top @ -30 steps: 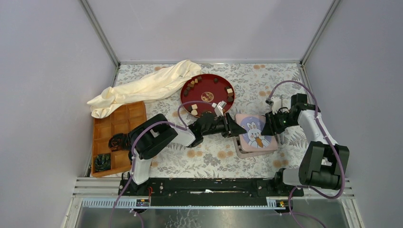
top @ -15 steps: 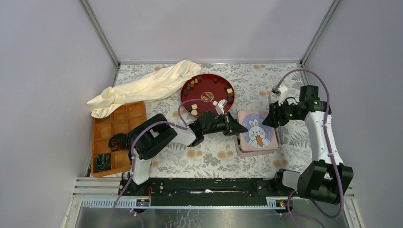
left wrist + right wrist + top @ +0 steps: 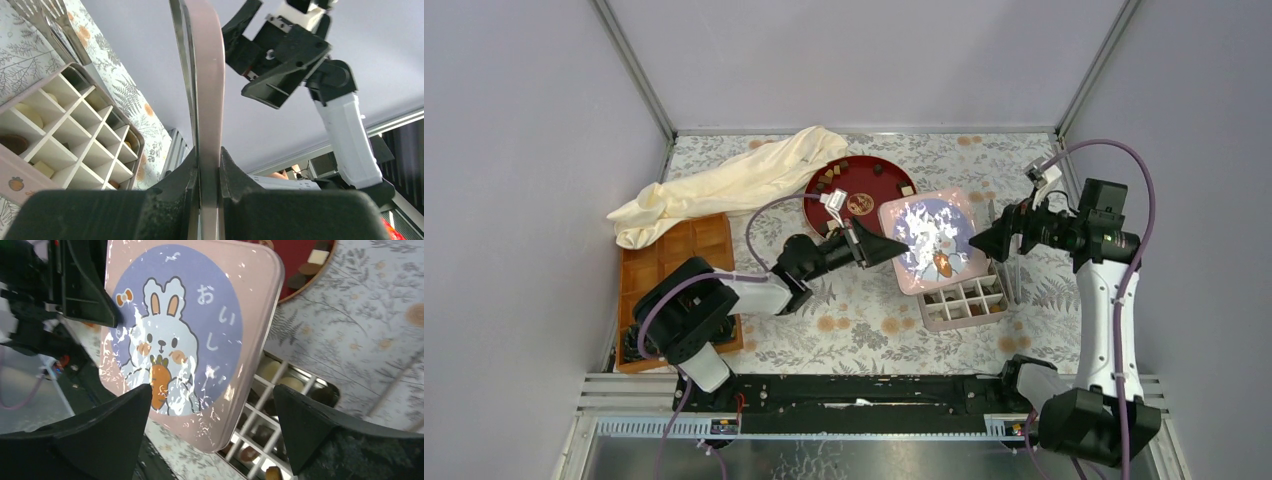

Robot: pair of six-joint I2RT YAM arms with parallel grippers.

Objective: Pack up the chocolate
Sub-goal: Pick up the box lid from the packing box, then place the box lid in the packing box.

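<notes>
The chocolate [image 3: 829,180] lies mostly as loose brown, tan and cream pieces on the red plate [image 3: 864,183] at the back of the floral surface [image 3: 864,322]. Several pieces already sit in cells of the compartment box [image 3: 964,300], just in front of the plate and to its right. The left wrist view shows a cream, a brown and a tan piece in separate cells, and several other cells hold pieces too, partly hidden by the dividers. The box's pink bunny lid [image 3: 929,238] hangs tilted over the back of the box and clear of it. The left tool [image 3: 902,243] pinches the lid by its left edge, jaws drawn narrow on the rim. The right tool [image 3: 982,240] hovers near the lid's right side, apart from it, spread wide and holding nothing. Forks [image 3: 47,22] lie beside the box, and a cream cloth [image 3: 724,185] and a wooden tray [image 3: 674,265] sit well off to the left. The step in hand looks like uncovering the box. Next, the right tool probably needs to take the lid by its right side and the left one to let go, without sweeping the plate. The freed left tool could then go for a single piece, which calls for a fine, well-aimed pinch.
</notes>
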